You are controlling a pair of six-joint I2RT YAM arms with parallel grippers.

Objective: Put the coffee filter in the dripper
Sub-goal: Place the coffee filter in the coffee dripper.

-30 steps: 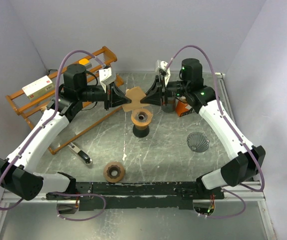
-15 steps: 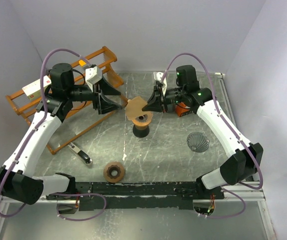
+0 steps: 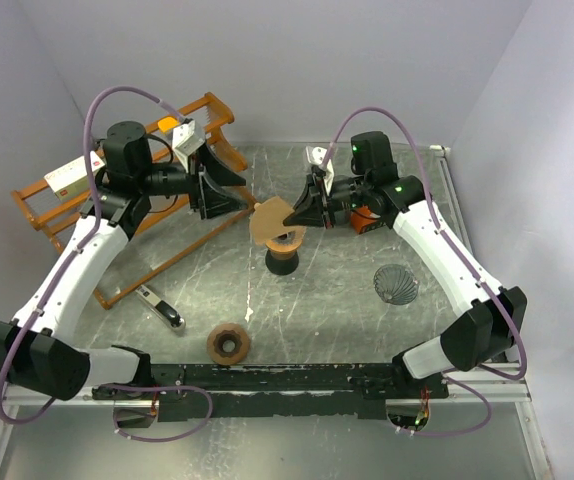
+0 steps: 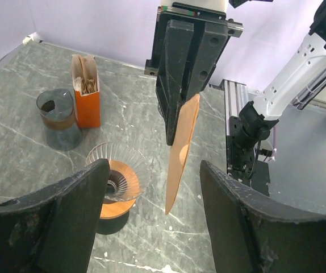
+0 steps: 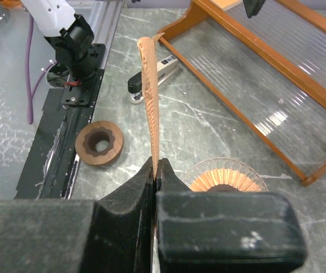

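At the bottom middle of the top view, a brown wooden ring (image 3: 229,343) lies on the gray stone table (image 3: 337,315). A little up and to the left of it lies a small black and silver tool (image 3: 161,306). On the right side sits a see-through ribbed glass piece (image 3: 396,283).

In the middle of the frame stands the dripper (image 3: 284,250). The left wrist view shows it as a ribbed glass cup with an orange bottom. The brown coffee filter (image 3: 270,218) is up in the air, right by the top of the dripper and not inside it.

The right gripper (image 3: 295,211) holds the filter, with its jaws pressed together on one edge. In the right wrist view the filter sticks out of the jaws thin and flat. The left gripper (image 3: 241,194) is just left of the filter. Its jaws are spread wide and do not touch it.

Farther back, near the right gripper, an orange box (image 4: 86,96) holds more filters, and a glass jar (image 4: 58,118) stands next to it. At the upper left is a wooden rack (image 3: 210,104) with a white box (image 3: 75,172) on it.
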